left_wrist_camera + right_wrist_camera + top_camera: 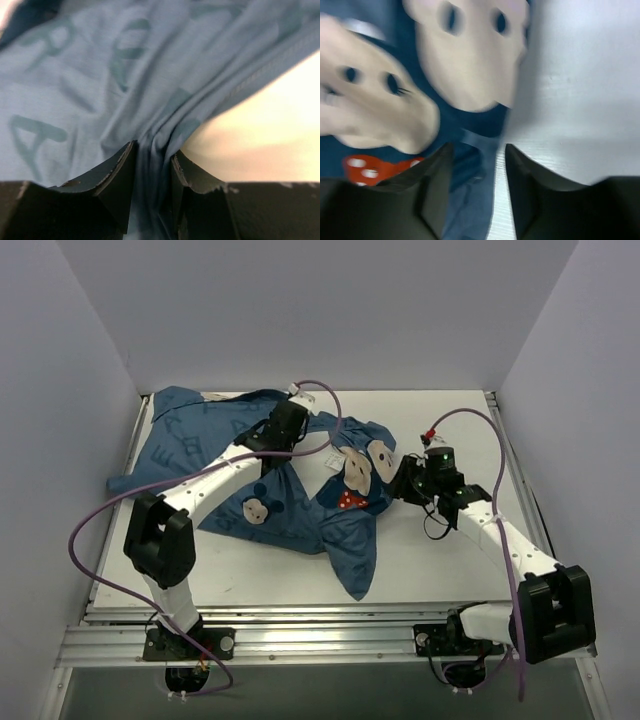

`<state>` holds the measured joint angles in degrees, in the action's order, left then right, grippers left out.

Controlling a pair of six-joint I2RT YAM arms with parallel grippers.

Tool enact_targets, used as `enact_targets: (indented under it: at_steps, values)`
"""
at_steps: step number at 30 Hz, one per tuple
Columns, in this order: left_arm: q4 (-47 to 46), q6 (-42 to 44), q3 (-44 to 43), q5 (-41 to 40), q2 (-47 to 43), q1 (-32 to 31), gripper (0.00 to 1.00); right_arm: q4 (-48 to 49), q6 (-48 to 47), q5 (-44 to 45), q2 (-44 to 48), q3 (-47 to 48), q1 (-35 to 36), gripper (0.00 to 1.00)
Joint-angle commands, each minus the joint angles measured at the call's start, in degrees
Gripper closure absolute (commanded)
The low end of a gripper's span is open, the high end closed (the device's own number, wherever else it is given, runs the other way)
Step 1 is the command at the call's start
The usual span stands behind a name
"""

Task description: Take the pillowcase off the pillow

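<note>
On the white table, the left gripper has a pillowcase fold between its part-open jaws while the right gripper gapes at its edge; I'd have it bite deeper before pulling.

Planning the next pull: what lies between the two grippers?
A patch of bare table, then bunched pillowcase, going from the left gripper to the right gripper, as the top view shows.

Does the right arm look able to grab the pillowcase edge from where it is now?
Probably yes: the right tool sits at the edge of the pillowcase, jaws apart, a blue fold between them. Nothing blocks it; the left tool is at the fabric farther left, clear of it.
</note>
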<state>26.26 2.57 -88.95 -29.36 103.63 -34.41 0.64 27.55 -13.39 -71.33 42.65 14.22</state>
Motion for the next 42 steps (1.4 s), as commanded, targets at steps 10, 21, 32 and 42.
enact_targets:
  at_steps: [10,21,32,42]
  values:
    - [3.71,-12.32,8.08,6.86,-2.12,-5.93,0.59,-10.93,-0.83,17.86,-7.49,25.80,15.39,0.15]
    - [3.62,-14.43,13.97,6.43,-5.37,-6.02,0.59,-9.79,-0.75,26.93,-17.54,23.73,13.76,0.65]
    - [3.45,-15.93,19.78,7.65,-7.13,-4.96,0.60,1.71,-1.27,2.34,-15.58,5.52,-7.45,1.00]
    - [-2.61,-11.36,19.17,15.47,-14.59,-7.15,0.41,19.12,2.42,-18.24,-18.06,-0.03,-6.75,1.00]
